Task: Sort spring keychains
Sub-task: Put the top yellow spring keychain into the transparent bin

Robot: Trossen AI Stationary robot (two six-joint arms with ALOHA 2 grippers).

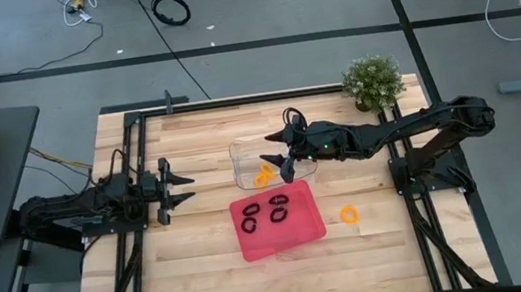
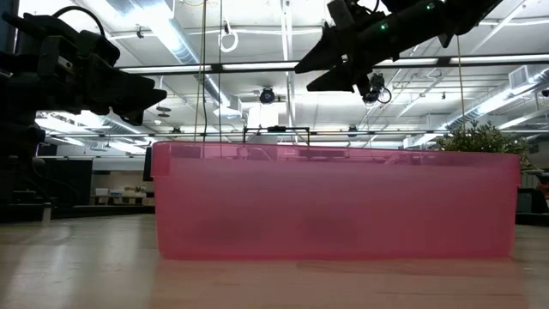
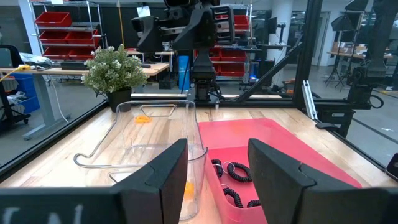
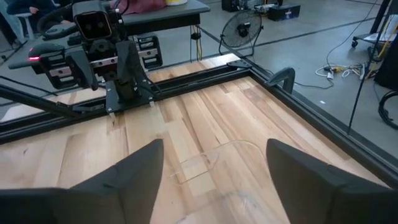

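Note:
A red tray (image 1: 254,251) sits at mid table with four black spring keychains (image 1: 277,212) lying on its floor; they also show in the left wrist view (image 3: 233,173). Just beyond it stands a clear tray (image 1: 241,153) with orange spring keychains (image 1: 263,175) lying in it. One orange keychain (image 1: 349,215) lies on the wood to the right of the red tray. My right gripper (image 1: 276,167) hangs open above the clear tray (image 4: 217,155), with nothing between its fingers (image 4: 214,174). My left gripper (image 1: 192,188) waits open at the table's left, pointing level toward the trays.
A small potted plant (image 1: 371,82) stands at the far right corner of the table. Black frame rails (image 1: 132,163) run along the table's left and right sides. Bare wood lies near the front edge and at the far left.

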